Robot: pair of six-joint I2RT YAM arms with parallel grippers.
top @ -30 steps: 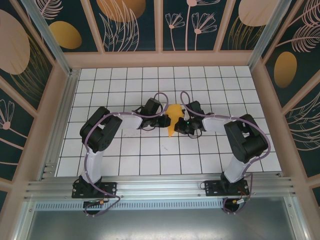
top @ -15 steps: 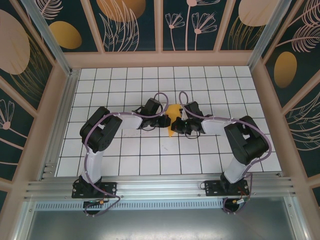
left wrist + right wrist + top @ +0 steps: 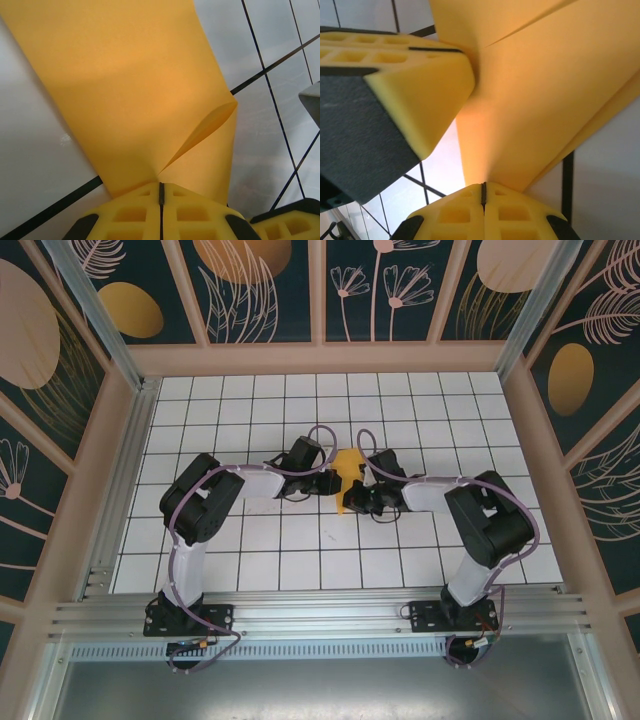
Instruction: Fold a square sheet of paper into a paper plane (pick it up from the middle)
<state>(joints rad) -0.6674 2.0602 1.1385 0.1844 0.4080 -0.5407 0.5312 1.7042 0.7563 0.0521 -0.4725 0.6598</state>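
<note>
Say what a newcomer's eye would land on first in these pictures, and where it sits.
The bright orange paper sheet, partly folded, stands out at the middle of the white grid table, between the two arms. Both the left pincer and the right pincer are shut on it, pinching its edges.

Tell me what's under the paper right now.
Gridded table lies under the paper, showing past its edges. The left claw and right claw pinch it. The patch directly beneath is covered.
</note>
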